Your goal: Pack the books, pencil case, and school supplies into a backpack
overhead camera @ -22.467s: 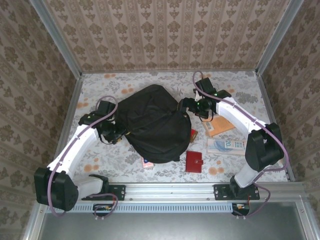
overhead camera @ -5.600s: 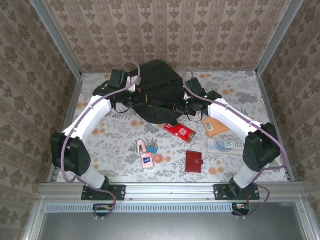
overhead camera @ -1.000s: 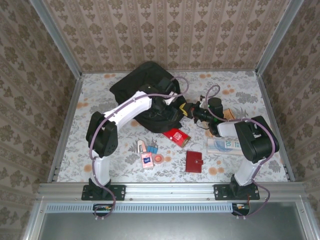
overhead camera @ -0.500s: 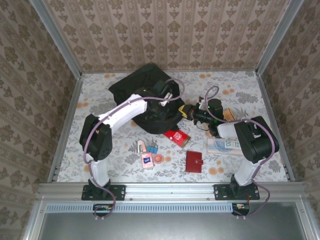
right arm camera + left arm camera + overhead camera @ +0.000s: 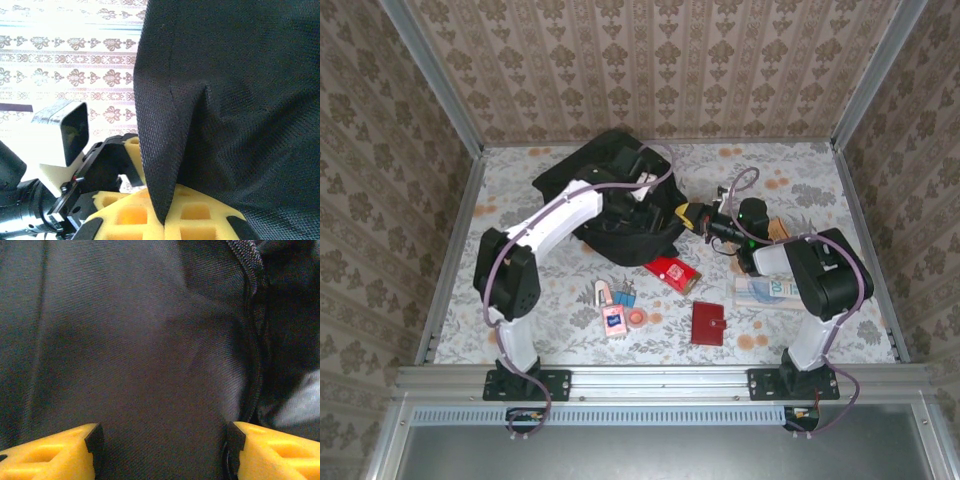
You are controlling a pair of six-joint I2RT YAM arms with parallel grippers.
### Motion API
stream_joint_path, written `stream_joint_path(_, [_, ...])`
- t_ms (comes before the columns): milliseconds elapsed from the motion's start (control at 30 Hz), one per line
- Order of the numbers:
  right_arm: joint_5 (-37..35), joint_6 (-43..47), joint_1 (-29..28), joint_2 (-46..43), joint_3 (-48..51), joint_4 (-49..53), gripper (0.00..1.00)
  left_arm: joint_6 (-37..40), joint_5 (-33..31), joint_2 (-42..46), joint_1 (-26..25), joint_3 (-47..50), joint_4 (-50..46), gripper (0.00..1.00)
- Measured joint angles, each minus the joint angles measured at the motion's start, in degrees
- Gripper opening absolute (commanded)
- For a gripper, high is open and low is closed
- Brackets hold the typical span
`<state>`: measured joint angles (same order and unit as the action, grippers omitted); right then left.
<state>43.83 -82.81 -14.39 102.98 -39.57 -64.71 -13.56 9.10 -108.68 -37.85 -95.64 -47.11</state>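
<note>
Between my left gripper's (image 5: 160, 452) parted, empty fingers (image 5: 50, 457) sits the backpack (image 5: 140, 340), its zip (image 5: 252, 340) running away just off the right-hand finger. My right gripper (image 5: 165, 212) is clamped on a fold of the bag's edge. A red book (image 5: 672, 272) lies slantwise at the bag's near rim, closer to my right arm; I judge the mouth needs opening first
</note>
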Motion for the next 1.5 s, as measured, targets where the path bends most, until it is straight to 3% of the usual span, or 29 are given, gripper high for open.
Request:
stream_joint_path(200, [0.76, -0.35, -0.02, 0.39, 0.04, -2.10, 0.00, -8.52, 5.66, -1.62, 2.34, -0.42, 2.40, 0.62])
stream_joint_path(300, [1.18, -0.15, -0.02, 0.37, 0.04, -2.29, 0.00, -12.55, 9.22, -1.62, 4.87, 0.31, 5.62, 0.65])
stream_joint_path(400, [1.62, 1.70, -0.02, 0.04, 0.04, -0.09, 0.00, -11.87, 9.31, -1.64, 4.94, -0.22, 4.02, 0.71])
stream_joint_path(667, [3.63, 7.23, -0.24, -1.79, 0.04, 8.11, 0.00, -1.66, -0.09, -2.80, -5.90, -2.12, -3.85, 0.79])
stream_joint_path(933, [4.44, 9.01, -0.44, -1.79, 0.07, 12.04, 0.00, 1.86, -9.11, -3.45, -7.45, 2.80, -3.45, 0.74])
stream_joint_path(1033, [4.46, 9.20, -0.02, -1.79, 0.09, 12.50, 0.00, 1.86, -11.13, -3.80, -7.06, 5.70, -2.36, 0.66])
stream_joint_path(1133, [4.46, 9.40, 0.11, -1.79, 0.11, 12.66, 0.00, 2.10, -12.11, -3.87, -6.69, 8.09, -1.77, 0.40])
stream_joint_path(1200, [4.46, 9.62, 0.17, -1.81, 0.22, 12.70, 0.00, 1.79, -12.15, -3.87, -6.64, 8.76, -1.66, 0.15])
stream_joint_path(1267, [4.44, 9.86, 0.26, -1.88, 0.31, 12.70, 0.00, 1.79, -12.33, -3.72, -6.64, 9.01, -1.29, 0.03])
stream_joint_path(1500, [2.64, 12.92, 0.74, -3.76, 0.44, 15.78, 0.00, 1.60, -12.96, 3.52, -5.66, 9.55, -1.09, 0.00])
